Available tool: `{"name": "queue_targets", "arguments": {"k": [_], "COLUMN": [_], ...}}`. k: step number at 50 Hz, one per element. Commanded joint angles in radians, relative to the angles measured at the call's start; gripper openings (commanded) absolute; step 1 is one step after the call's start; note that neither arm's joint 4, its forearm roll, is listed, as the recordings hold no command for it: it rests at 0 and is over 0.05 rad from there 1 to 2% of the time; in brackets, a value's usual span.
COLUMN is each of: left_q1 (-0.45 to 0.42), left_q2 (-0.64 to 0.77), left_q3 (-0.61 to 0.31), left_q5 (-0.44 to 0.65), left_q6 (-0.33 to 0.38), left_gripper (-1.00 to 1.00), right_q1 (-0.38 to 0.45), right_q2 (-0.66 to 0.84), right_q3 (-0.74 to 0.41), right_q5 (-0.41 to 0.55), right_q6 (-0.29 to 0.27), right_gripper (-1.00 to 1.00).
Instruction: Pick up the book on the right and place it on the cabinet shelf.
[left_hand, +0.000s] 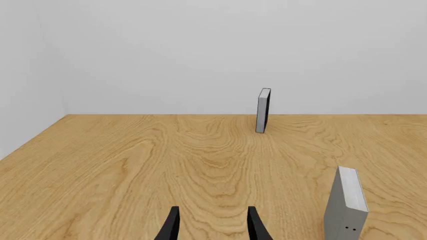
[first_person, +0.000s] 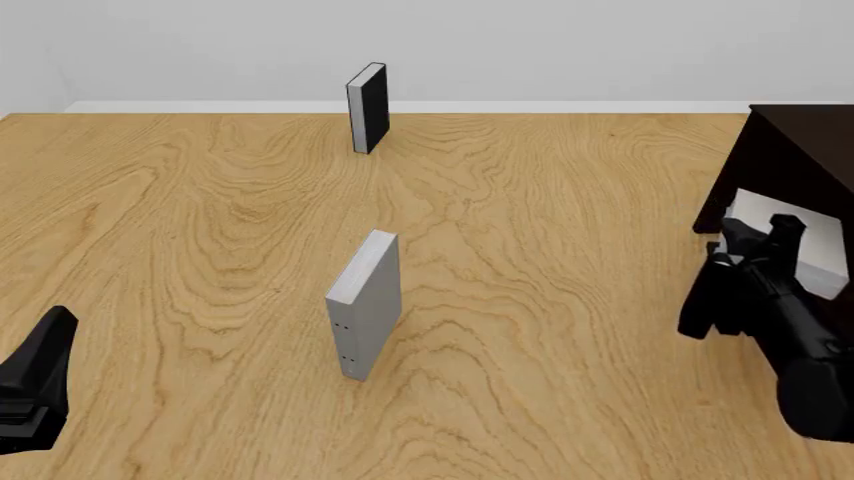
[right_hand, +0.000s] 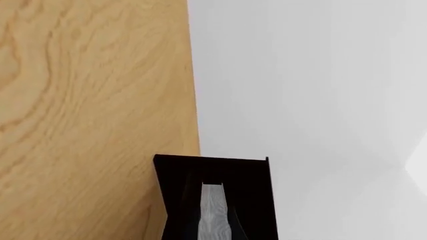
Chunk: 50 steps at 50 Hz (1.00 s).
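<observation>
"What fills the room, then?"

"The wooden table (first_person: 561, 300) takes up nearly everything. Next in bulk is the cabinet (first_person: 787, 150), almost black, standing at the table's right edge."

"And the arms?"

"The right arm (first_person: 801, 340) reaches forward along the right side, straight at the cabinet's open front. The left arm barely shows, low at the near left corner."

"Any books on the table?"

"Two. A thick grey book (first_person: 363, 305) stands upright about mid-table, tiny dark dots low on its narrow face. A black-covered book (first_person: 368, 105) with white pages stands upright too, close to the far edge. They are well apart from each other and from both arms."

"Where is the one it is meant to move?"

"The book (right_hand: 212, 212) is over on the right, at the mouth of the cabinet. It shows as a pale strip against the dark wood. I cannot pick out the cabinet shelf in that darkness, so I cannot say whether the book rests on it."

"Is it gripped?"

"The right gripper (first_person: 761, 238) is right at the opening. From its wrist camera, the pale strip sits pinched between two dark fingers drawn in close on it."

"And the other one?"

"The left gripper (left_hand: 213, 227) is low over bare wood, its fingers (left_hand: 172, 225) spread apart with nothing between them."
</observation>
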Motion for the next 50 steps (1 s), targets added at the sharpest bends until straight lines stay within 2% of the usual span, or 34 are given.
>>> {"name": "queue_targets", "arguments": {"k": [1, 15, 16, 25, 50], "left_q1": [0.000, 0.000, 0.000, 0.000, 0.000], "left_q2": [0.000, 0.000, 0.000, 0.000, 0.000], "left_q3": [0.000, 0.000, 0.000, 0.000, 0.000], "left_q5": [0.000, 0.000, 0.000, 0.000, 0.000], "left_q6": [0.000, 0.000, 0.000, 0.000, 0.000], "left_gripper": [1.00, 1.00, 1.00, 1.00, 1.00], "right_q1": [-0.013, -0.032, -0.037, -0.041, -0.101], "right_q2": [0.035, 0.073, 0.077, 0.102, 0.165], "right_q3": [-0.040, -0.088, -0.092, -0.115, -0.172], "right_q5": [-0.014, -0.015, -0.015, -0.015, -0.015], "right_q6": [0.012, -0.028, -0.045, -0.081, -0.105], "right_gripper": [-1.00, -1.00, -1.00, -1.00, -1.00]}}
